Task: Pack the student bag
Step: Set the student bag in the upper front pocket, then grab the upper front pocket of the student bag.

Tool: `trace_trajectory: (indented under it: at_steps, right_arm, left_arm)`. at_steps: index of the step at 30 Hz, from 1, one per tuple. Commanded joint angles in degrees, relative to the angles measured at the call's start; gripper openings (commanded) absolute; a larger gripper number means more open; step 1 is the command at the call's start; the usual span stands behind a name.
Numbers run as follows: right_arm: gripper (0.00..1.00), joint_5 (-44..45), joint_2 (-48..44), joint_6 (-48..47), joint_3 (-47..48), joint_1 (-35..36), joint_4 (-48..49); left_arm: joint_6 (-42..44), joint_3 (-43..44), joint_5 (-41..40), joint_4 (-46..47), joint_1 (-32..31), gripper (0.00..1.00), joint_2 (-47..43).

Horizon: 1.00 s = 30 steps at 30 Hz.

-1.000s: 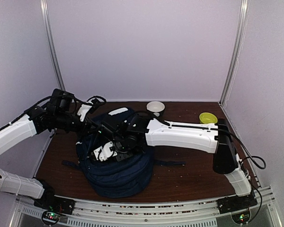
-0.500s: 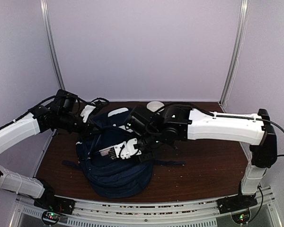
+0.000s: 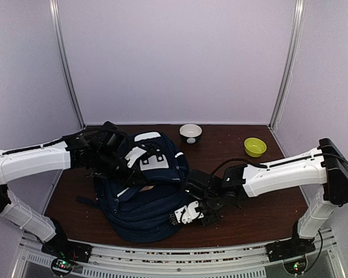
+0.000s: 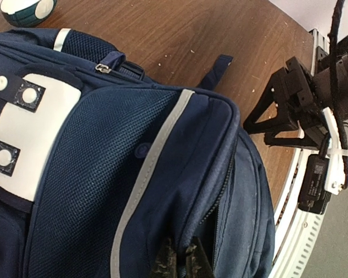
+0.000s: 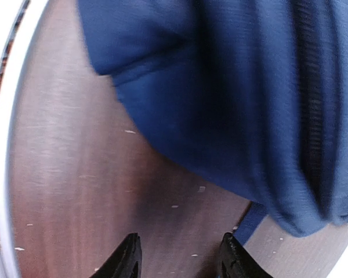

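Observation:
The student bag (image 3: 144, 200), a navy backpack with white stripe trim and a white patch (image 3: 146, 152), lies in the middle of the brown table (image 3: 249, 214). My left gripper (image 3: 123, 169) reaches over its left side. In the left wrist view the left gripper (image 4: 180, 262) is shut, pinching the fabric edge of the student bag (image 4: 104, 174) beside a partly open zipper (image 4: 223, 191). My right gripper (image 3: 182, 217) hangs low by the bag's right front. In the right wrist view the right gripper (image 5: 180, 258) is open over bare wood with nothing between its fingers, and the student bag (image 5: 232, 87) is just ahead.
A white bowl (image 3: 190, 132) with a dark pattern stands at the back, behind the bag. A yellow-green bowl (image 3: 255, 146) sits at the back right. A dark strap (image 3: 84, 201) trails left of the bag, and another strap (image 5: 249, 223) lies near my right fingers. A metal rail (image 3: 191, 255) runs along the front edge.
My right arm has pulled out of the bag's top and swung down to the table at its right front. The left arm has drawn the flap over; the white patch faces up.

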Motion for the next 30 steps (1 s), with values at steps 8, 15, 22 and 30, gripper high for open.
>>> trace_trajectory:
  at_steps: [8, 15, 22, 30]
  right_arm:
    - [0.4, -0.94, 0.93, 3.68, 4.98, -14.79, 12.23]
    - [0.41, -11.84, -1.96, 3.02, 1.35, -17.97, 7.77]
    - [0.42, -22.69, -7.14, 3.26, 1.01, -18.01, 1.32]
    - [0.42, -25.25, -6.11, 3.12, 2.63, -18.02, -1.15]
  left_arm:
    - [-3.65, 6.32, -4.57, 7.07, -1.47, 0.0, 4.63]
    - [-6.59, -0.47, -12.25, 1.68, -6.24, 0.3, -4.18]
    - [-14.62, -12.93, -23.49, 1.55, -8.61, 0.36, -21.45]
    - [-20.05, -21.47, -28.24, -0.63, -9.44, 0.35, -25.11]
